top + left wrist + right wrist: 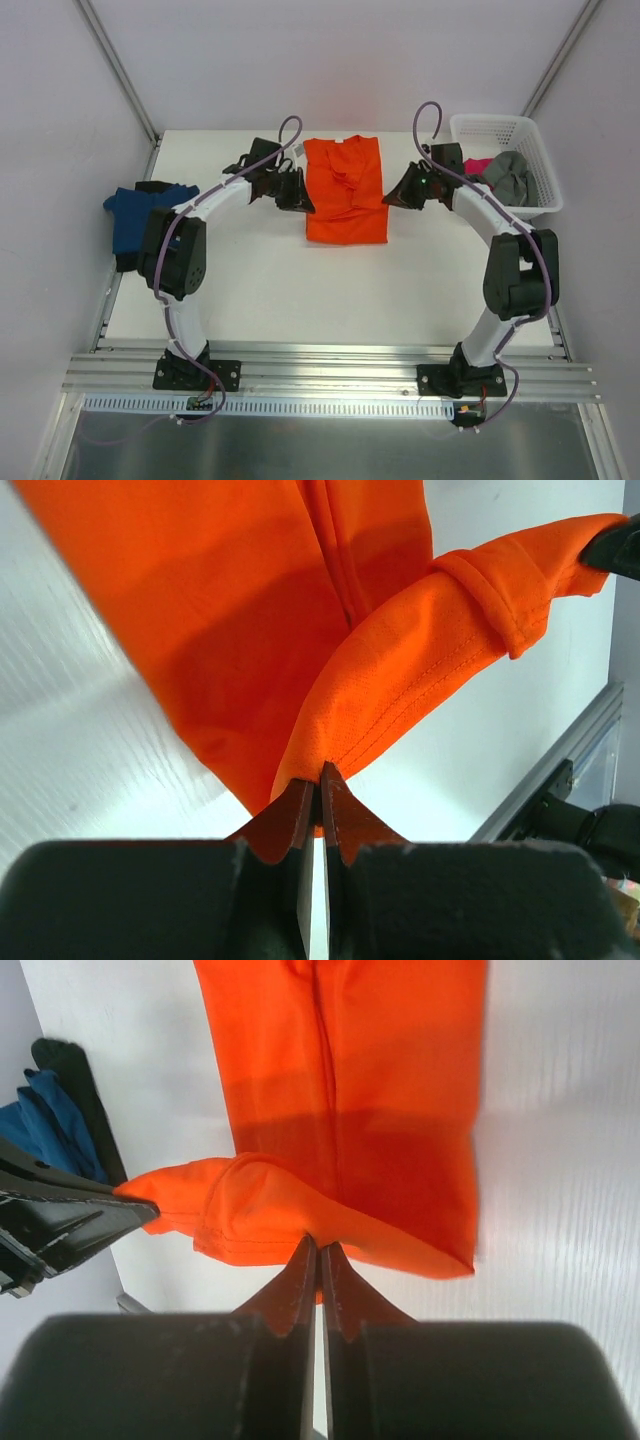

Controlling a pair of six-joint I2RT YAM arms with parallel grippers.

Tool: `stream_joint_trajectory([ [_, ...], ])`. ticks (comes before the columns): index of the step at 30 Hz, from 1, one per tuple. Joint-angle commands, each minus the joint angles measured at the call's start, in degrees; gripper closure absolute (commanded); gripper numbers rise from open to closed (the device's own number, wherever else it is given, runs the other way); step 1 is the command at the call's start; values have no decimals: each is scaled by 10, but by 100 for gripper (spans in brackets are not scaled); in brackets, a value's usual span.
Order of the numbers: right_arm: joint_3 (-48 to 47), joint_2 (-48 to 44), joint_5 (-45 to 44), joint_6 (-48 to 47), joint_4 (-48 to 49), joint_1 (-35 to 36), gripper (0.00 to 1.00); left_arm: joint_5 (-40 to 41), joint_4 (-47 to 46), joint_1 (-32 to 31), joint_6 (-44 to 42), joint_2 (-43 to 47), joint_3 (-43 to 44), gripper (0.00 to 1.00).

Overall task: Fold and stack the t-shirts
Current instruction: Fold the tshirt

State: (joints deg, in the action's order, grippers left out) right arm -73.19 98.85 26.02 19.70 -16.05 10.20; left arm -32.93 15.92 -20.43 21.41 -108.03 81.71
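Observation:
The bright orange t-shirt (pixel 345 195) lies lengthwise at the far middle of the table, its sides folded in. My left gripper (pixel 303 192) is at its left edge and shut on a pinch of orange cloth (pixel 400 670). My right gripper (pixel 393 195) is at its right edge and shut on orange cloth (pixel 270 1210) too. A raised band of the shirt spans between the two grippers. A dark blue shirt (pixel 140 212) lies on a black one (pixel 128 262) at the table's left edge. A magenta pink shirt (pixel 478 165) and a grey shirt (pixel 510 175) lie in the basket.
The white lattice basket (pixel 535 150) stands at the far right corner. The blue shirt (pixel 45 1125) and black shirt (pixel 75 1085) also show in the right wrist view. An aluminium rail (pixel 330 375) runs along the near edge. Walls enclose the table.

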Motion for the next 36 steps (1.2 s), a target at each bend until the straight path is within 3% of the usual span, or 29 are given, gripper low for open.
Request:
stream_joint_trajectory([
  [1, -56, 33, -4, -17, 24, -4, 99, 11, 1, 13, -25, -26, 49, 100],
  [15, -172, 191, -10, -30, 34, -1, 99, 37, 6, 18, -37, -168, 173, 100],
  [17, -185, 200, -19, -32, 30, -1, 83, 40, 7, 18, -35, -174, 177, 100],
  [18, -188, 206, -26, -33, 30, -1, 67, 47, 7, 18, -33, -176, 177, 94],
  [19, -195, 208, -29, -34, 31, 1, 58, 55, 8, 18, -32, -176, 177, 83],
  [20, -198, 208, -31, -34, 29, 1, 49, 63, 11, 18, -34, -174, 177, 57],
  [22, -203, 203, -33, -36, 24, 2, 37, 84, 16, 18, -40, -165, 177, 33],
  [23, -203, 200, -33, -35, 25, 2, 35, 91, 23, 18, -44, -160, 177, 1],
  [28, -191, 153, -30, -26, 21, 3, 32, 121, 38, 18, -65, -105, 173, 1],
  [36, -126, 95, -6, 9, 29, 31, 36, 98, 53, 17, -47, 10, 144, 1],
])
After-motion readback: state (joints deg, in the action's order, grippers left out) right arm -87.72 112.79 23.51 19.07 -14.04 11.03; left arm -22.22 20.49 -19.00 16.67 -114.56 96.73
